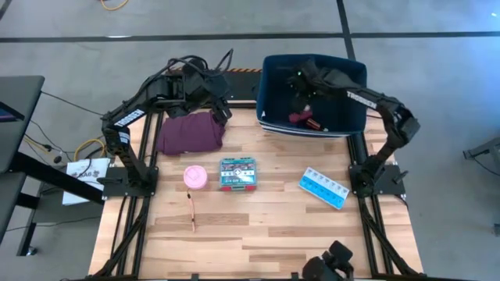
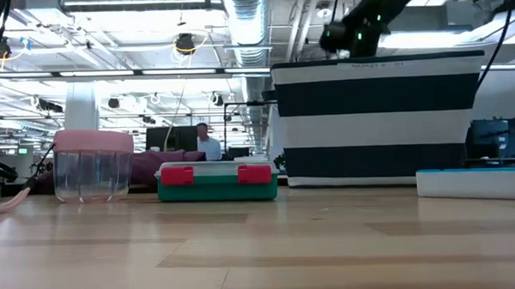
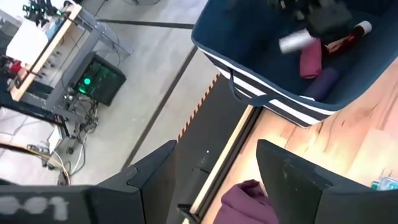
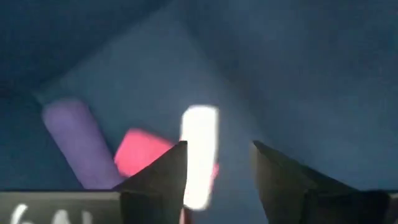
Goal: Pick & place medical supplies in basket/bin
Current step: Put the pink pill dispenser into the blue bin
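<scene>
The navy bin with white stripes [image 1: 351, 78] stands at the table's far edge. My right gripper [image 1: 301, 84] hangs open inside it. A white packet [image 4: 199, 155] shows between its fingers, above a purple roll [image 4: 81, 149] and a maroon roll [image 4: 140, 152] on the bin floor. A white-capped red vial [image 3: 348, 37] lies there too. My left gripper [image 1: 223, 109] is open over the far edge of the maroon cloth [image 1: 190, 131]. The pink-lidded jar [image 1: 195, 176], teal box [image 1: 237, 173], pill organizer [image 1: 324, 187] and thin stick [image 1: 192, 211] lie on the table. My right gripper [image 4: 214, 180] points down into the bin with its fingers apart. The white packet's edge [image 4: 189, 168] lies right beside one finger [image 4: 161, 177]. Whether that finger touches it, I cannot tell.
The wooden table [image 1: 273, 226] has bare room at its near half. A camera mount [image 1: 336, 261] sits at the near edge. The arms' dark frames [image 1: 129, 183] stand at the left and right edges. Benches, equipment and a person show in the room beyond.
</scene>
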Available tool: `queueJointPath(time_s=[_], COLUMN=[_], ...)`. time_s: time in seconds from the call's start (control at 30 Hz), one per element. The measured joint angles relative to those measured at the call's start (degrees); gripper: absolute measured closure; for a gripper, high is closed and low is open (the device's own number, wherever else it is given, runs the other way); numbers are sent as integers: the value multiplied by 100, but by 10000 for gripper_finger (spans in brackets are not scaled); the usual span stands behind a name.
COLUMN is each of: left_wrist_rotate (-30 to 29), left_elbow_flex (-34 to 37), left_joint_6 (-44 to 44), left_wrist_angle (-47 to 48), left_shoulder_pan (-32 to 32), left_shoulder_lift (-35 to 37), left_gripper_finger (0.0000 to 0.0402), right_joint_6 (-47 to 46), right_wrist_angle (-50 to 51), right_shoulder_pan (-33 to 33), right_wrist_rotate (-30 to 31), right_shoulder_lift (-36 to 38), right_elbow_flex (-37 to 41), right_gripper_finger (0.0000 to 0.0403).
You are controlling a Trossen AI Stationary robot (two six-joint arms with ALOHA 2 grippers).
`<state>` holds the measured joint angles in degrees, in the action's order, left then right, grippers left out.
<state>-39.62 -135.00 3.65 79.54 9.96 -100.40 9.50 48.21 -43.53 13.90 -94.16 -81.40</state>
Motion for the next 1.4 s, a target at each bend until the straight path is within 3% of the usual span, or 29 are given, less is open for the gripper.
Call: queueJointPath(time_s=[0.2,0.4,0.53,0.63,0.93,1.17,1.4], left_wrist_rotate=[-6,-1,462,735,702,605,282], left_elbow_flex=[0,26,98,98,222,1093,2813], left_joint_6=[-398,-902,-1021,-1175,-1840,-3306,-5522], left_wrist_angle=[467,1058,1046,1052,1041,1039,1039], left_shoulder_pan=[0,-47,-199,-404,-1368,-2488,-3923], left_shoulder_lift=[0,2,21,52,50,89,83], left_gripper_finger=[191,191,191,191,191,191,191], right_joint_6=[96,99,-65,-93,-392,-348,-154], right_wrist_angle=[207,283,461,695,1165,1149,1132], right_shoulder_pan=[36,280,562,790,1203,1507,1826], right_wrist_rotate=[6,-36,-46,-38,-36,-33,-33], right_shoulder_lift=[539,1240,1623,1835,2041,2033,2077], right_elbow_flex=[-716,-978,-978,-978,-978,-975,-973], right_gripper_finger=[206,201,207,212,224,227,230])
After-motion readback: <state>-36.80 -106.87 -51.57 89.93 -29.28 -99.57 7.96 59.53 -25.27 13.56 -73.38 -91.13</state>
